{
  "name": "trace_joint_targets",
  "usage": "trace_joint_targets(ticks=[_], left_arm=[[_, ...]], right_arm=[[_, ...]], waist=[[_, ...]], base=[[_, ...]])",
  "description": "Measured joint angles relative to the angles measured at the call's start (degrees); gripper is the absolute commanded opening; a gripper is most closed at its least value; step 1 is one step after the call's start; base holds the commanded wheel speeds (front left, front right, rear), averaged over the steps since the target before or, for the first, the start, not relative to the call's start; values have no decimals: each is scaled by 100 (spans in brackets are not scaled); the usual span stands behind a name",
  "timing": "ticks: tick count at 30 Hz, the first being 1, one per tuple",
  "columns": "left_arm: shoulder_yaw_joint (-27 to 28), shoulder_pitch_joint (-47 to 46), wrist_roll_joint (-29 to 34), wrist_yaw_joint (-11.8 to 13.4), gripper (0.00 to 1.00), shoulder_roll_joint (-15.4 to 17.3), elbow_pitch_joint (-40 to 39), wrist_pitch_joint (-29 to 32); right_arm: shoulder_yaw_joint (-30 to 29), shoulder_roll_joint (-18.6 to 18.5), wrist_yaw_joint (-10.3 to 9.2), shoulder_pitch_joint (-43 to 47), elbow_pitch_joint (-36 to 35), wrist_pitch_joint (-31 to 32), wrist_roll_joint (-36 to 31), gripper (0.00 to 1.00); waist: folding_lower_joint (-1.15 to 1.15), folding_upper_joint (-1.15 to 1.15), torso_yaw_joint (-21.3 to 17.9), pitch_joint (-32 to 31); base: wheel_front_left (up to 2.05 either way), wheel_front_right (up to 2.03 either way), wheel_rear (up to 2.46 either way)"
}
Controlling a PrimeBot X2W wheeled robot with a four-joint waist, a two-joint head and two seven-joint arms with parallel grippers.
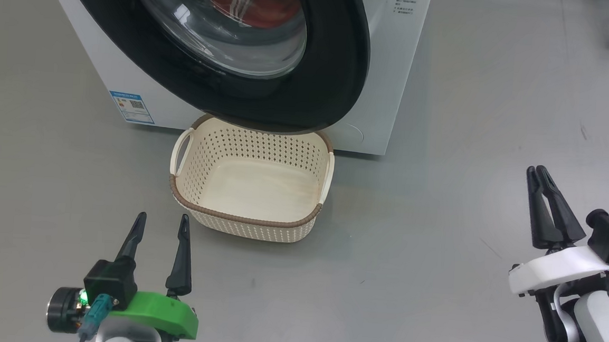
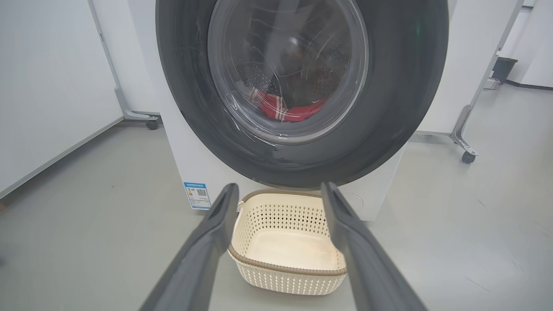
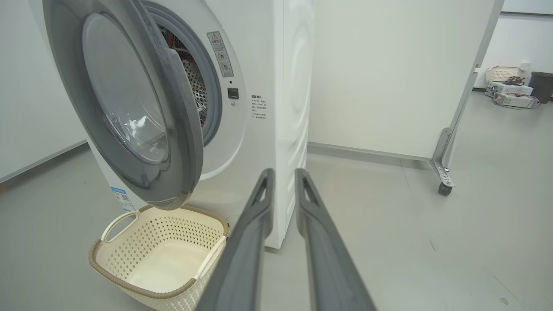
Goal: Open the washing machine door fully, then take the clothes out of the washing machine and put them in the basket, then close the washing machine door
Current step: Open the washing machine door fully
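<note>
The washing machine door (image 1: 337,62) hung ajar. The left gripper (image 1: 164,220) fingers stood apart at seven o'clock, and the right gripper (image 1: 536,172) fingers were closed, empty.

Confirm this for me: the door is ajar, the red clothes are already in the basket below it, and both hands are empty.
No. The basket is empty; the red clothes lie inside the washing machine, seen through the door in the left wrist view. The door is ajar, and the left hand and right hand are empty.

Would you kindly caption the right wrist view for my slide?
Partly open washing machine door overhanging the empty basket, right tool shut.
</note>
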Motion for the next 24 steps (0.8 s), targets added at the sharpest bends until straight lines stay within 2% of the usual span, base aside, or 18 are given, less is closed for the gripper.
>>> trace_joint_targets(ticks=[7,12,15,16,22,24], left_arm=[[-83,-1,0,-22,100,1,-40,0],[-118,-14,-1,-25,100,2,-66,0],[-158,-43,-3,-26,100,2,-93,0],[-190,-90,-10,-26,100,2,-112,0],[-256,-189,-31,-26,100,2,-155,0],[-301,-234,-52,-26,100,2,-164,0]], right_arm=[[-355,140,14,25,-258,0,500,0],[-570,379,225,-78,-391,86,1230,0],[-798,478,292,-274,-407,325,1762,0],[-960,564,335,-439,-409,547,2176,0],[-1470,900,330,-1187,-499,1168,3414,0],[-1535,946,269,-1510,-501,1441,3696,0]], waist=[[0,0,68,137],[0,0,134,270],[0,0,184,361],[0,0,225,425],[0,0,355,647],[0,0,400,732]], base=[[0,0,0],[0,0,0],[0,0,0],[0,0,0],[0,0,0],[0,0,0]])
